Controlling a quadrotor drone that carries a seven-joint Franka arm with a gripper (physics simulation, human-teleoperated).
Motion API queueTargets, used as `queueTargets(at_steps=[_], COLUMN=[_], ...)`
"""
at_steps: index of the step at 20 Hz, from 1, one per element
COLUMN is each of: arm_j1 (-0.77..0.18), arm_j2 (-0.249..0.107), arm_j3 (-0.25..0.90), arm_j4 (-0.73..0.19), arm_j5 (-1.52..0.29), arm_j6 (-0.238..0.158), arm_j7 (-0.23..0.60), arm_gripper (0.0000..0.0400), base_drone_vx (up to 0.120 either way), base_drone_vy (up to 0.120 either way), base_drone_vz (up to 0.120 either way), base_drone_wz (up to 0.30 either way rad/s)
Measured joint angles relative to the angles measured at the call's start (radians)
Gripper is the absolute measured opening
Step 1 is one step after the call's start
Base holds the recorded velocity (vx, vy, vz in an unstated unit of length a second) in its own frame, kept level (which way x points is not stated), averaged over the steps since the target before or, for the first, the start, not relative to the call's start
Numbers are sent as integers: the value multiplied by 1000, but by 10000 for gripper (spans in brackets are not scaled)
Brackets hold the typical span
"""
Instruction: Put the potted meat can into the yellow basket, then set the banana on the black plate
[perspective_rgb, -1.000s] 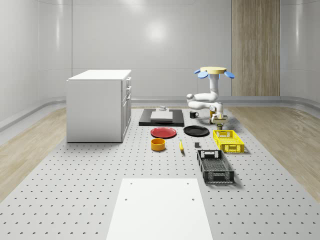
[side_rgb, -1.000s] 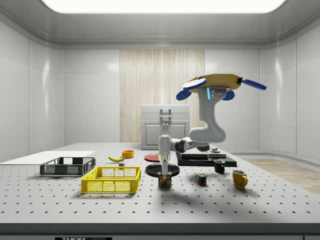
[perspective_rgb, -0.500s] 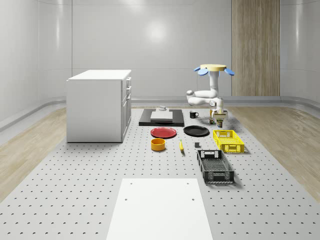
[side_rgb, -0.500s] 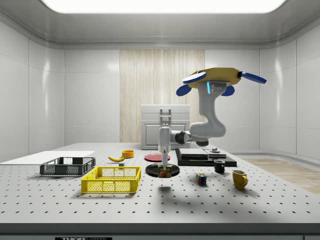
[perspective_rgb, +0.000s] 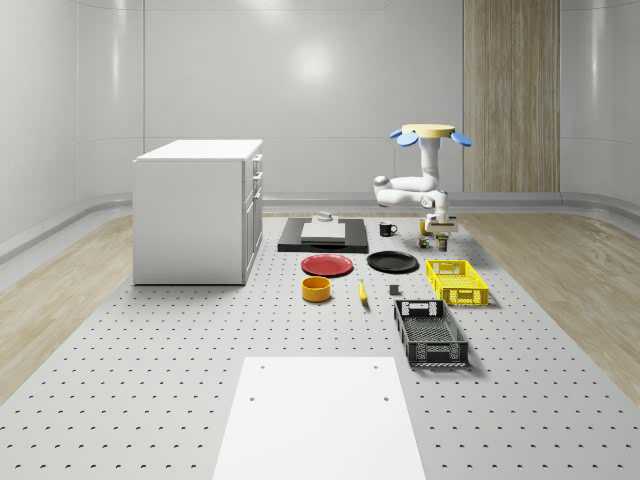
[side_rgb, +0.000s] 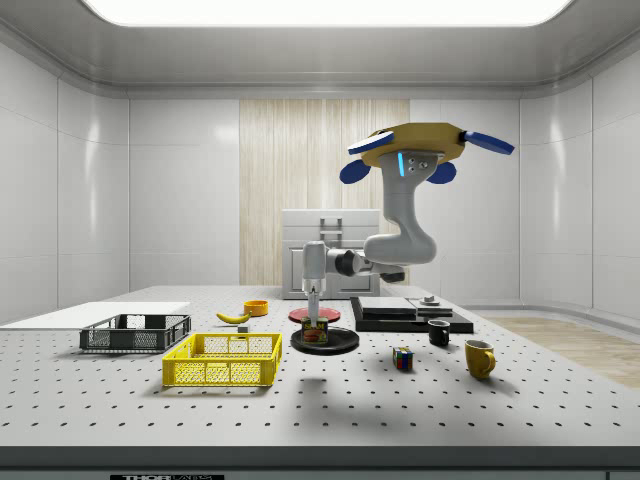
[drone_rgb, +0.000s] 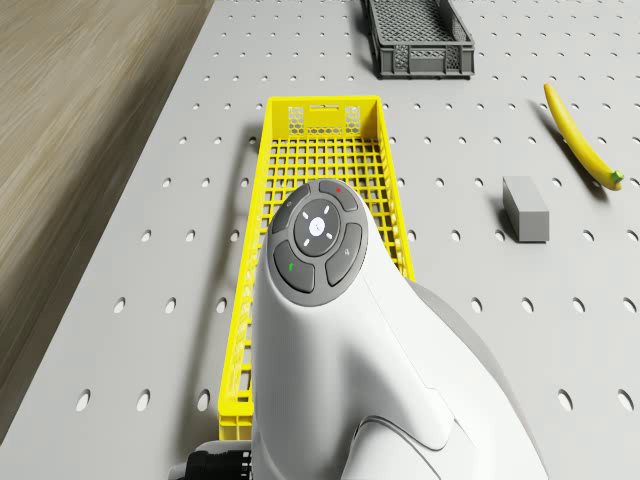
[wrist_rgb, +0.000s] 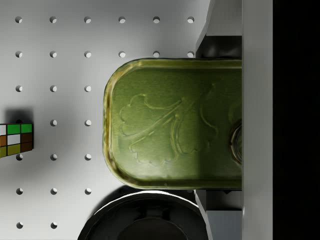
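Observation:
The potted meat can (side_rgb: 316, 333), with its green embossed lid (wrist_rgb: 170, 122), hangs a little above the table with my gripper (side_rgb: 315, 322) shut on it. One finger (wrist_rgb: 220, 47) presses each long side of the can. The drone (perspective_rgb: 427, 133) hovers high beyond the far end of the yellow basket (perspective_rgb: 457, 281), and the arm reaches down to the gripper (perspective_rgb: 438, 230). In the side view the can hangs just right of the yellow basket (side_rgb: 223, 360), in front of the black plate (side_rgb: 325, 342). The banana (perspective_rgb: 362, 291) lies on the table near the black plate (perspective_rgb: 392, 262).
A black crate (perspective_rgb: 430, 332) stands in front of the basket. A red plate (perspective_rgb: 327, 265), an orange bowl (perspective_rgb: 316, 289) and a white cabinet (perspective_rgb: 198, 210) stand to the whole-scene view's left. A Rubik's cube (side_rgb: 403, 357), a yellow mug (side_rgb: 479, 357) and a black mug (side_rgb: 438, 333) stand near the gripper. A grey block (drone_rgb: 526, 208) lies beside the banana.
The can has come up off the table in the shut gripper. Drone, arm and can have shifted towards the side view's left, closer to the basket.

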Motion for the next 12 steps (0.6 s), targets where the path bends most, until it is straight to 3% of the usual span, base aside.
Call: queueTargets(at_steps=[12], arm_j1=[-6], arm_j2=[-24], arm_j3=[6], arm_j4=[1], arm_j5=[12], arm_j6=[21], arm_j7=[5], arm_gripper=[291], base_drone_vx=[120], base_drone_vy=[0], base_drone_vz=[0], base_drone_wz=[0])
